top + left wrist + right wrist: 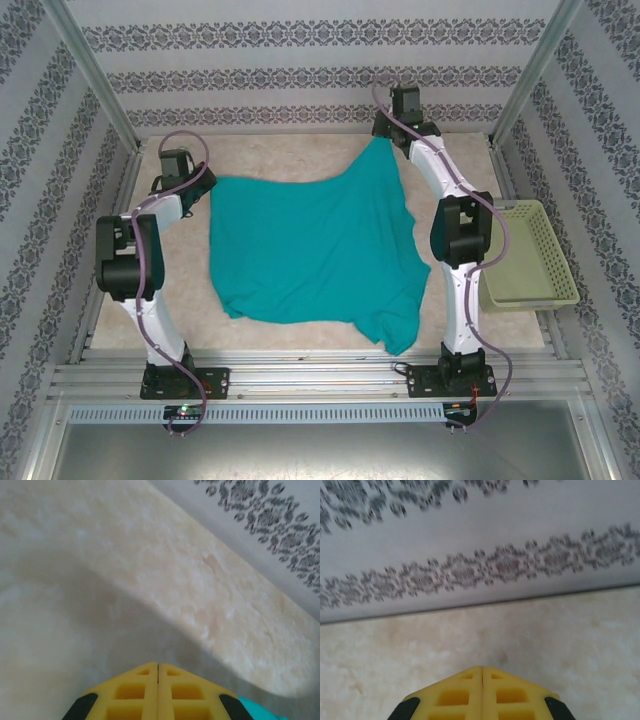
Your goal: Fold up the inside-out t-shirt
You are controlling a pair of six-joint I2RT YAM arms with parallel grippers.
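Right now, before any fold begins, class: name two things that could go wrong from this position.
1. The t-shirt lies unevenly, and its near right corner is bunched at the near edge of the table. A pull could drag it off or snag it on the rail.
2. The right arm has its elbow close to the basket, so a wide swing might knock it.

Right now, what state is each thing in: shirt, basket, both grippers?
t-shirt: spread out, unfolded, far right corner pulled to a point at right gripper.
basket: upright, empty.
left gripper: shut, by t-shirt's far left corner.
right gripper: shut; hold on cloth unclear.
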